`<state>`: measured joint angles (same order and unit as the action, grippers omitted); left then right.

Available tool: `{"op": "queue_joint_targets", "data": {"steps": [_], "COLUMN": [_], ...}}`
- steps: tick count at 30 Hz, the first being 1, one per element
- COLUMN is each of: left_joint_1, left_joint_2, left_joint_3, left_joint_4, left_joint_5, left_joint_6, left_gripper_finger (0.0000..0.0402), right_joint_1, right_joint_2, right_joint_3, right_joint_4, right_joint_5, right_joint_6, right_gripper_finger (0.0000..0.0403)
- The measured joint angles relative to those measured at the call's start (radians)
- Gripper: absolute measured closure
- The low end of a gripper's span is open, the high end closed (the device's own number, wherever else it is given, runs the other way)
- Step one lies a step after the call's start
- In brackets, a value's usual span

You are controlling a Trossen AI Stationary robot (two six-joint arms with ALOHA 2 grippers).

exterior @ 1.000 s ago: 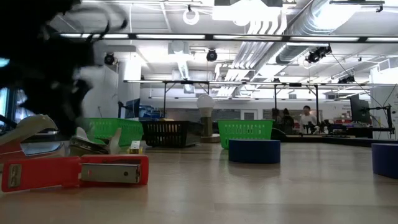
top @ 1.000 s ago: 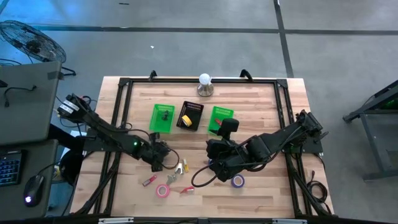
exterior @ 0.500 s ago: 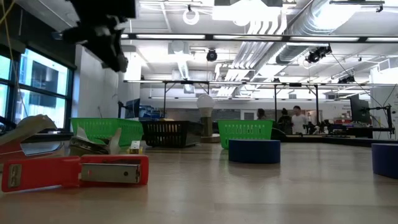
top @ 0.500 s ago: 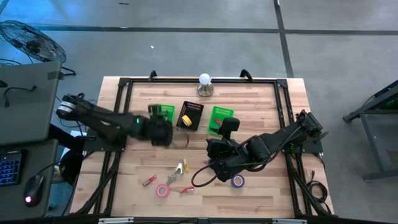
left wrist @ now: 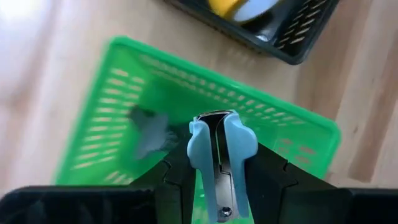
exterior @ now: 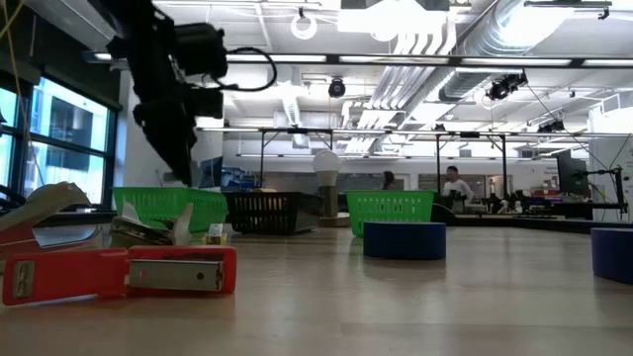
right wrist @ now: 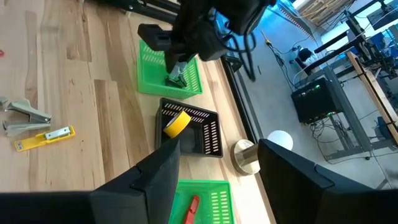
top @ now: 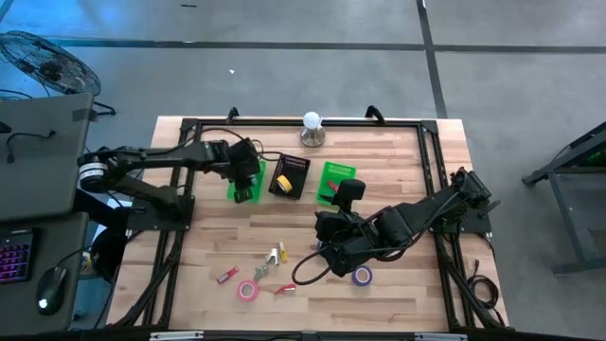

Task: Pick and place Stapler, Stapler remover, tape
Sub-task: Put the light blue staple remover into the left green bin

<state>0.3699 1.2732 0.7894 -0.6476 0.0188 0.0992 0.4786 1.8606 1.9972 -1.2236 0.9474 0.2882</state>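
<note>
Pale-blue staple remover (left wrist: 217, 163) is pinched between the left gripper's (top: 248, 170) jaws, sticking straight out between the two dark fingers (left wrist: 177, 180) in the left wrist view, with its blue handles past the fingertips and the metal claws running down the middle. Jaws are clamped on it, no gap either side. It hangs right over the left green basket (top: 244, 182), upper left of centre in the high view, and I can't tell if it touches the basket floor. A small dark thing (left wrist: 149, 130) already lies in that basket, too blurred to name.

Next to it, the black basket (top: 290, 176) has the yellow tape (right wrist: 176, 123) inside, and the right green basket (top: 335, 180) holds something red (right wrist: 192, 208).

The right gripper (top: 333, 260) sits high over the bench, lower centre of the high view, jaws apart and holding nothing. The purple tape (top: 362, 276) lies just beside it, on the lower right, outside the jaws. The blue tape (exterior: 404, 239) shows in the low view, standing on the bench right of centre.

Left on the wood bench (top: 407, 294) toward the bottom of the high view: the pink tape (top: 248, 290), a small red stapler (top: 227, 276), a yellow stapler (top: 281, 254), a metal remover (top: 261, 273) and a little red piece (top: 284, 289). A white bulb on a stand (top: 311, 130) sits at the top edge.
</note>
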Motion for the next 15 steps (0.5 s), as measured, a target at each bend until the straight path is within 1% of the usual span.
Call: {"op": "queue_joint_targets", "data": {"steps": [3, 5, 6, 12, 15], "left_joint_1": [0.01, 0.009, 0.003, -0.018, -0.018], "left_joint_2": [-0.001, -0.001, -0.001, -0.001, -0.001], "left_joint_3": [-0.035, -0.037, -0.037, -0.037, -0.037], "left_joint_4": [0.017, 0.01, 0.012, 0.009, 0.009], "left_joint_5": [0.101, 0.118, 0.121, 0.089, 0.068], "left_joint_6": [-0.022, -0.026, -0.037, -0.1, -0.105], "left_gripper_finger": [0.0305, 0.0301, 0.0287, 0.0139, 0.009], "right_joint_1": [0.0, -0.002, -0.004, -0.009, -0.008], "right_joint_2": [0.0, 0.0, 0.0, 0.0, 0.0], "right_joint_3": [0.0, 0.0, 0.0, 0.0, 0.0], "right_joint_4": [0.0, 0.001, 0.001, 0.002, 0.002], "right_joint_5": [0.0, 0.0, 0.001, 0.011, 0.011], "right_joint_6": [0.0, 0.0, 0.0, 0.0, 0.0], "right_gripper_finger": [0.0195, 0.0195, 0.0195, 0.0195, 0.0195]}}
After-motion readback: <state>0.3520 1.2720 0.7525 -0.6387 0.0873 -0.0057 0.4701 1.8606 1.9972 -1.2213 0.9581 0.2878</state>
